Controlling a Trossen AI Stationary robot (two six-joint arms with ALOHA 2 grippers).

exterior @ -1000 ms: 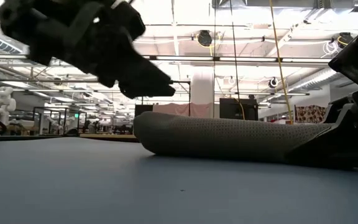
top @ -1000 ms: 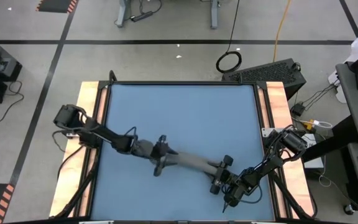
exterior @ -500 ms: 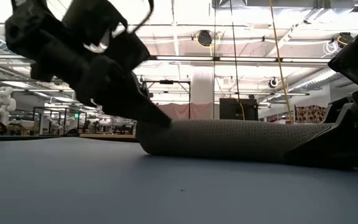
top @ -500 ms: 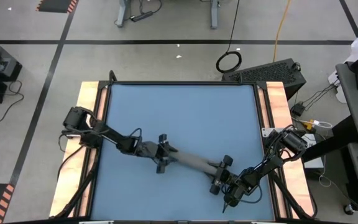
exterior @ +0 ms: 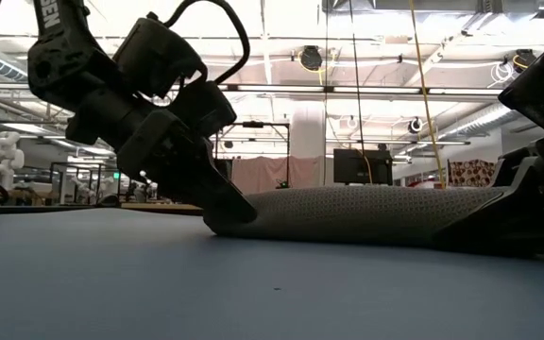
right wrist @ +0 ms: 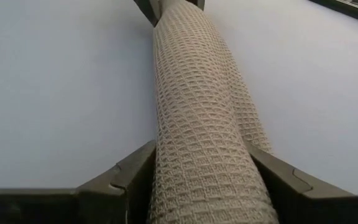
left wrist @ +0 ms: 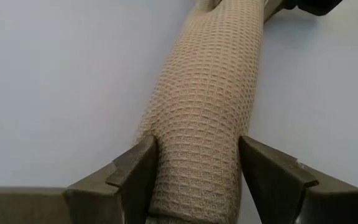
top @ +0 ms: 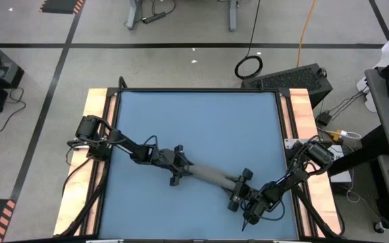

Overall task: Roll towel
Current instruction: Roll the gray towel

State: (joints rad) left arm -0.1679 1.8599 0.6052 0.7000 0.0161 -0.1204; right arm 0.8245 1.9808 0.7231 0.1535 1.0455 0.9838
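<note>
Towel (top: 208, 175) lay rolled on the blue surface (top: 201, 121), its left end straddled by left pincer (top: 177, 166) and its right end pinched by right pincer (top: 239, 190).

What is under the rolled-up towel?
The blue table lies under the towel. The left gripper and right gripper straddle its ends. The inside of the roll is hidden.

Our two arms are dark, nearly black, built of blocky jointed links, with thin black cables looping beside the left arm (top: 123, 143) and the right arm (top: 296, 169). The left one carries white lettering on its casing. Our fingers (left wrist: 135, 177) are flat, angular, olive-grey plates.
</note>
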